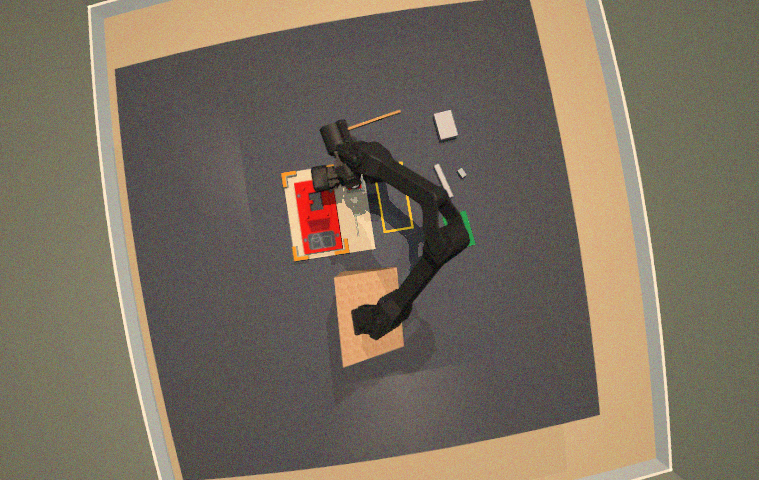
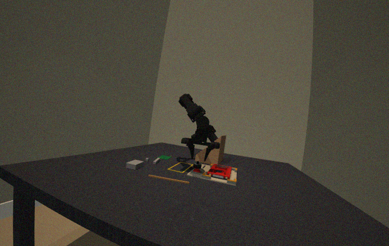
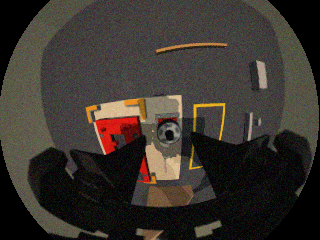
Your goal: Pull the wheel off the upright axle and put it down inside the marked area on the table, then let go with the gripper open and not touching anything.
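The wheel (image 2: 197, 165) (image 3: 165, 128), dark with a light hub, sits flat over its red base on the cream board (image 1: 365, 239) (image 3: 172, 172). The axle's shaft cannot be made out. My gripper (image 2: 199, 159) (image 3: 168, 137) is open and empty, pointing down. Its fingertips stand a little above the wheel, one to each side in the wrist view; no contact shows. In the top view the arm hides most of the wheel. The marked area is a yellow outline (image 1: 398, 229) (image 2: 174, 170) (image 3: 210, 105) just beside the board, with nothing seen inside but shadow.
A red part (image 1: 304, 208) (image 3: 107, 125) lies on the board between orange corners. A thin wooden stick (image 1: 374, 119) (image 2: 168, 179), a pale box (image 1: 445, 124) (image 2: 135, 164), a white bar (image 1: 443, 180), a small cube (image 1: 462, 173) and a green patch (image 1: 468, 227) lie around. A wooden block (image 1: 365, 288) stands by the arm's base.
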Tool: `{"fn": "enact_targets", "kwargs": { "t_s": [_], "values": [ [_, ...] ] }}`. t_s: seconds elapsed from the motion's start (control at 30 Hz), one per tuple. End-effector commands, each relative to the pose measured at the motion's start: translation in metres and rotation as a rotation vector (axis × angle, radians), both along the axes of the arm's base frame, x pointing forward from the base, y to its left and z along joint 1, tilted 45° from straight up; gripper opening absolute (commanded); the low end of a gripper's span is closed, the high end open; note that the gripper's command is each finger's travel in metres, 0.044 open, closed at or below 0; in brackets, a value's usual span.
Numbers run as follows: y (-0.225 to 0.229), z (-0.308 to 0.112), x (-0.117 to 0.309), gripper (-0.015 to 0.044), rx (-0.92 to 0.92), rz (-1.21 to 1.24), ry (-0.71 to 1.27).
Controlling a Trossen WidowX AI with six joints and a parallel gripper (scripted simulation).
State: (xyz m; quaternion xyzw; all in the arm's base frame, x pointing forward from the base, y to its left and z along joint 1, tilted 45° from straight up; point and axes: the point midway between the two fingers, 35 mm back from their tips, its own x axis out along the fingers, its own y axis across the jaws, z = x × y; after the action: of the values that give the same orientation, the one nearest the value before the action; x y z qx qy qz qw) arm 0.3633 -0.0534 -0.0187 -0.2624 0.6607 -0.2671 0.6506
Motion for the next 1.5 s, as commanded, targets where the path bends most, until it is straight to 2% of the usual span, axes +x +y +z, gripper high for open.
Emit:
{"fn": "enact_targets", "kwargs": {
  "t_s": [0.0,0.17,0.27,0.57,0.77,1.47],
  "values": [
    [-0.0233,-0.0205,-0.0063,0.0300,-0.011,-0.007,0.020],
    [-0.0246,-0.0212,-0.0061,0.0300,-0.011,-0.007,0.021],
    [-0.0222,-0.0194,-0.0067,0.0221,-0.005,-0.014,0.022],
    [-0.0222,-0.0194,-0.0067,0.0161,-0.005,-0.014,0.022],
    [-0.0214,-0.0186,-0.0065,0.0004,-0.005,-0.013,0.022],
    [-0.0164,-0.0139,-0.0059,0.0000,-0.005,-0.012,0.021]
  ]
}}
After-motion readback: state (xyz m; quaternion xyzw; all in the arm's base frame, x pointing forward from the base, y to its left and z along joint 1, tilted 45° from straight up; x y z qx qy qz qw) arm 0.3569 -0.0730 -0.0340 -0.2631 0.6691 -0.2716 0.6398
